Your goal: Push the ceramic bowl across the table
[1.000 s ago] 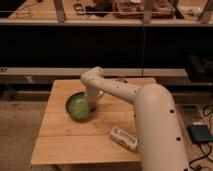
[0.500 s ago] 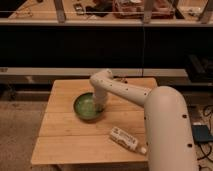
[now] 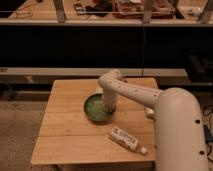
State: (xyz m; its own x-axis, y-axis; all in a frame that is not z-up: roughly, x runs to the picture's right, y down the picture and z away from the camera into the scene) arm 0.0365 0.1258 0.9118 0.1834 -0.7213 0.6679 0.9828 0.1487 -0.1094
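Gripper (image 3: 109, 107) of the white robot arm (image 3: 131, 91) reaches down at the right edge of the ceramic bowl (image 3: 97, 108), its tip hidden where it meets the rim. The green bowl sits near the middle of the table (image 3: 65, 132), on the bamboo planks. A white bottle (image 3: 126, 140) lies on its side nearer the front edge, apart from the bowl.

Single high view from behind arm (image 3: 150, 95), facing down across table (image 3: 65, 145); gripper (image 3: 109, 106) mid-distance at ceramic bowl (image 3: 96, 109).
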